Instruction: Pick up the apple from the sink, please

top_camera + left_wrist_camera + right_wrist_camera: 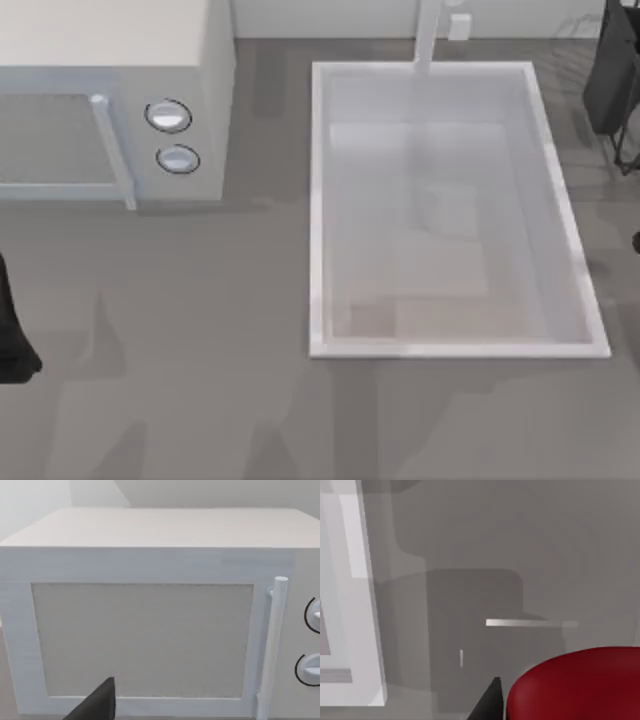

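Note:
The apple, glossy dark red, sits very close in the right wrist view, above the grey counter beside the sink's white rim. One dark finger of my right gripper lies against its side, and the gripper looks shut on it. In the top view the sink is a large white basin with a bare pale floor. My right arm reaches in at the sink's far right, at the view's edge. My left arm is parked at the table's left edge.
A white microwave with two round knobs and a bar handle stands at the back left, facing the left wrist camera. A white faucet post rises at the sink's back rim. Grey counter runs along the front.

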